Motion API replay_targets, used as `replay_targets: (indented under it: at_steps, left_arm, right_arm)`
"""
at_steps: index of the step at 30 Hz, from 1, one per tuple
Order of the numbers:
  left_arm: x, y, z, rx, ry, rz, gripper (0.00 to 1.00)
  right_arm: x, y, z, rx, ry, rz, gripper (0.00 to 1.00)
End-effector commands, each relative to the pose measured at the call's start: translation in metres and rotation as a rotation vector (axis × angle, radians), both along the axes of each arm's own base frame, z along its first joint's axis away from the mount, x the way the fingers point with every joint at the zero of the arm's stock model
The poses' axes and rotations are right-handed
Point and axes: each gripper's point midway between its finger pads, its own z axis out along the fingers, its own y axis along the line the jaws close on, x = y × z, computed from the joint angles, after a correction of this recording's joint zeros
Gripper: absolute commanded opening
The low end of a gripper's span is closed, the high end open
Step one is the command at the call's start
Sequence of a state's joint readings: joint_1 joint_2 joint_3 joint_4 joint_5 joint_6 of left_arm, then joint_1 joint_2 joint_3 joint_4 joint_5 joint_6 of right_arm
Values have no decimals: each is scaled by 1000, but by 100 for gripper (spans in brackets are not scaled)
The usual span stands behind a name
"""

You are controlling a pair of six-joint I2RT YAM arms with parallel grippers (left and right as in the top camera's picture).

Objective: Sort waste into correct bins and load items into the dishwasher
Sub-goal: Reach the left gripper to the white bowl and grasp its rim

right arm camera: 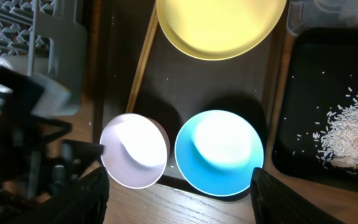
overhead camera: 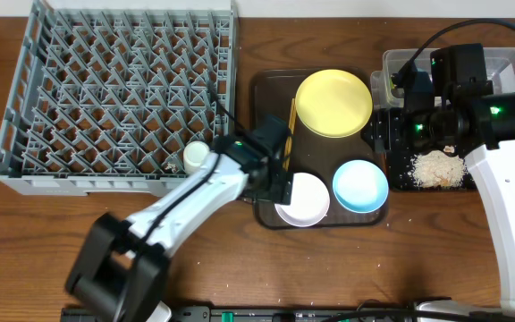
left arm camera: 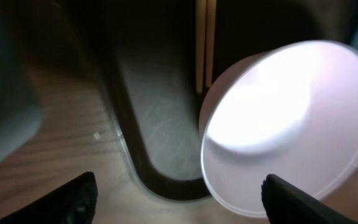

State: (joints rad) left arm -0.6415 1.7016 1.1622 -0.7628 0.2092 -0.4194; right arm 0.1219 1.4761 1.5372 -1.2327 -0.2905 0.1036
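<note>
Dish-loading is in hand. The left gripper (left arm camera: 179, 186), jaws spread and empty, hovers at the white bowl (left arm camera: 284, 118), which sits just ahead, toward its right finger, on the tray (left arm camera: 160, 124). The next move likely calls for straddling the rim, pinching it, and carrying the bowl to the rack (overhead camera: 105, 89). The right gripper (right arm camera: 179, 180), jaws spread, hangs above the blue bowl (right arm camera: 219, 152). No writing is legible.

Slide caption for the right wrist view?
Right gripper open over brown tray: yellow plate, white bowl, light blue bowl; rice in black tray.
</note>
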Motion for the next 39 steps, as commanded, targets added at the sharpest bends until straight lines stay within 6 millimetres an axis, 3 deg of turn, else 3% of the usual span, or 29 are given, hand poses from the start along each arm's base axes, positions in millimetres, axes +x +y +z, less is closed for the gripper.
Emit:
replay_targets:
  at_steps: [1,5,7,14,19,20,27,34,39]
  left_arm:
    - [-9,-5,-29,68,42,-43,84]
    - [-15,-10,-49,98,79,-68,75]
    - [-13,-8,-49,98,81,-54,63]
    - [-10,-5,-47,86,89,-25,36]
    - [-10,-5,-47,85,89,-25,8]
    - [-10,-5,-46,85,88,-25,8]
    - [0,-10,-22,52,29,-24,7]
    - [21,8,35,78,-186,15,8]
    - [38,39,81,163,-395,85,8]
  right_arm:
    - [3,-7,1,-3,-3,-27,73]
    - [3,-7,1,-3,-3,-27,74]
    - [4,-7,1,-5,-3,-28,74]
    - [6,-9,1,-19,-13,-35,85]
    - [7,-9,1,-18,-19,-35,93]
    - [7,-9,1,-18,-20,-34,98]
    - [7,-9,1,-18,-19,-34,99]
    - [7,-9,1,-18,-19,-34,99]
    - [7,-9,1,-18,-19,-34,99]
